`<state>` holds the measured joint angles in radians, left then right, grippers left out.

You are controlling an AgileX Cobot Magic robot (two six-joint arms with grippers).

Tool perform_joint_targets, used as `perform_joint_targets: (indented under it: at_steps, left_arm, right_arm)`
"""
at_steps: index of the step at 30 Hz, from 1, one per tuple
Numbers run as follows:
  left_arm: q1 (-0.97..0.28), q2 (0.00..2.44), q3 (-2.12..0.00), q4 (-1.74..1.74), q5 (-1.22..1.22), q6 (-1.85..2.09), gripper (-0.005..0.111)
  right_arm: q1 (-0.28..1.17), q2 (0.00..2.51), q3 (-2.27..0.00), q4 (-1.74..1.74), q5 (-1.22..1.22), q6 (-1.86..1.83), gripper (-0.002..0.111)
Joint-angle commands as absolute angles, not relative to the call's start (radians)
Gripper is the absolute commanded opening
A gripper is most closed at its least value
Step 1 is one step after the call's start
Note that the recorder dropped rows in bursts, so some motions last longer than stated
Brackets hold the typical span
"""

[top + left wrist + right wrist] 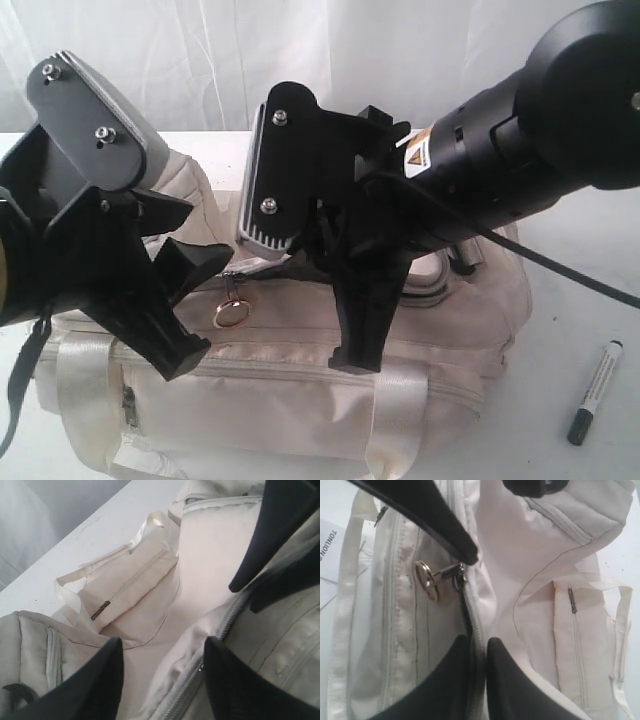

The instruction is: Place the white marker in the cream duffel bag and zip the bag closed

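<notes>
Surface: white table (pixel 600 330), slim white marker (pixel 596 392) waiting.
Soft cream duffel bag (pixel 300 400): unzipped for loading.
Left gripper (pixel 162 645): apart.
Right gripper (pixel 477 642): astride zip, grip unclear.

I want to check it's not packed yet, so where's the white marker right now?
In the exterior view the white marker lies on the table at lower right, just right of the cream duffel bag, not touching it.

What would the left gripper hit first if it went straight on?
The left gripper, jaws open, points into the open bag. Straight on, it would likely first meet the lining beside the inner zip pocket. Depth is hard to judge.
</notes>
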<state>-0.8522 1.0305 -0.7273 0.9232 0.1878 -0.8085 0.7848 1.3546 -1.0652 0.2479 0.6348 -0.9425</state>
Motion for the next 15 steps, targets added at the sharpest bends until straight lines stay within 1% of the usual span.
perform_joint_targets:
  at_steps: [1, 11, 15]
  left_arm:
    - [-0.891, 1.023, -0.722, 0.901, 0.190, -0.754, 0.054]
    - [-1.037, 1.023, -0.722, 0.852, 0.284, -0.680, 0.054]
    - [-1.090, 1.023, -0.722, 0.844, 0.265, -0.601, 0.054]
  right_arm:
    - [0.778, 1.346, -1.075, 0.229, 0.572, -0.938, 0.000]
    - [0.776, 1.346, -1.075, 0.207, 0.514, -0.938, 0.000]
    - [0.776, 1.348, -1.075, 0.207, 0.537, -0.934, 0.000]
